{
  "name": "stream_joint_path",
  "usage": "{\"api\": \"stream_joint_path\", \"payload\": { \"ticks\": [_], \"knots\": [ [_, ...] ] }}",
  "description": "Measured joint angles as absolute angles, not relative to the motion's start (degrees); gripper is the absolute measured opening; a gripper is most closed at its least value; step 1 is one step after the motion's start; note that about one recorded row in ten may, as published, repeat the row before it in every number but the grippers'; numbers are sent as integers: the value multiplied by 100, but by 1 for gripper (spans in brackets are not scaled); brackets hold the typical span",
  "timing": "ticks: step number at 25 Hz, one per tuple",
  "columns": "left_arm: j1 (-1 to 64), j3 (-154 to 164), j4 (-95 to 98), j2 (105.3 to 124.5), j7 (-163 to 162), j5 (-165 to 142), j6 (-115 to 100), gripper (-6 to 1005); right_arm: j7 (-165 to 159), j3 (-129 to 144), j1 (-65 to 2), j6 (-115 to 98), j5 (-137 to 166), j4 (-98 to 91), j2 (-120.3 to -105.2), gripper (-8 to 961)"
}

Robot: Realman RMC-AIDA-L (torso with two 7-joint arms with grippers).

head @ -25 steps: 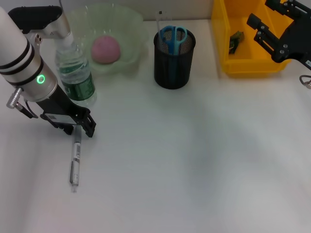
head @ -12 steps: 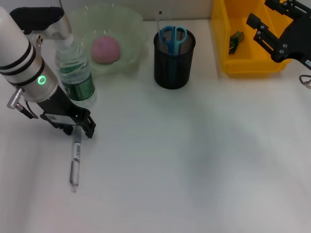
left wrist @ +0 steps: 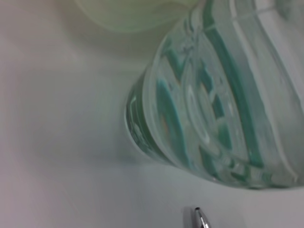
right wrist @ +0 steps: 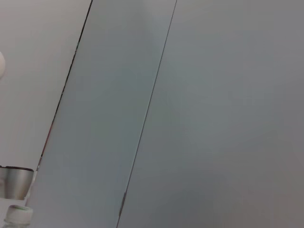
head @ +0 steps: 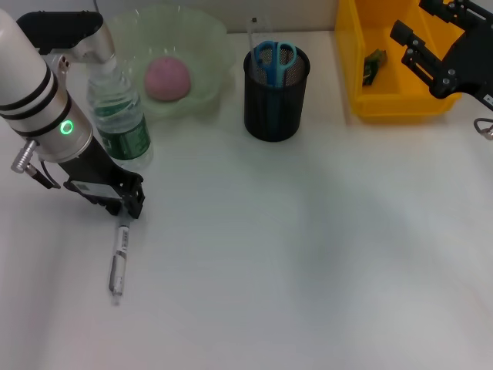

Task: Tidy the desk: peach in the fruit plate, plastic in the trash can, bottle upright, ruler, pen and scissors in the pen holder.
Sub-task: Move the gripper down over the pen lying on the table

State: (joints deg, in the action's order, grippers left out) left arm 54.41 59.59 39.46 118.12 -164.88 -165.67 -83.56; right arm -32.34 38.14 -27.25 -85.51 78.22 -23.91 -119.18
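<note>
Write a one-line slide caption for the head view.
Left gripper lowered over the pen's upper end beside the upright bottle; right gripper parked above the yellow bin.

White desk [head: 308, 254]; grey wall panels [right wrist: 213, 95].

Pink peach [head: 167, 78] in a pale green fruit plate [head: 206, 38]. Clear bottle [head: 119, 116] with green label. Blue-handled scissors [head: 274, 57] in black mesh pen holder [head: 273, 108]. Yellow trash can [head: 385, 104]. White bench [head: 308, 254].
</note>
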Motion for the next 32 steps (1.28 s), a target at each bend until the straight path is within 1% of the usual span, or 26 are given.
{"api": "stream_joint_path", "payload": {
  "ticks": [6,14,19,25,32],
  "knots": [
    [5440,5959,3946,11812,-16488,-16567,-8399,282,-3234,3805,-2725,-8551,7822,-2391,-11918,497],
    [5440,5959,3939,11812,-16486,-16567,-8417,170,-3234,3805,-2725,-8551,7822,-2391,-11918,498],
    [5459,6014,3983,11807,-16476,-16568,-8468,118,-3234,3805,-2725,-8551,7822,-2391,-11918,498],
    [5488,6114,3997,11809,-16478,-16568,-8506,138,-3234,3798,-2725,-8551,7822,-2391,-11916,498],
    [5529,6123,3999,11812,-16479,-16568,-8551,139,-3234,3743,-2724,-8551,7822,-2391,-11909,498]
  ]
}}
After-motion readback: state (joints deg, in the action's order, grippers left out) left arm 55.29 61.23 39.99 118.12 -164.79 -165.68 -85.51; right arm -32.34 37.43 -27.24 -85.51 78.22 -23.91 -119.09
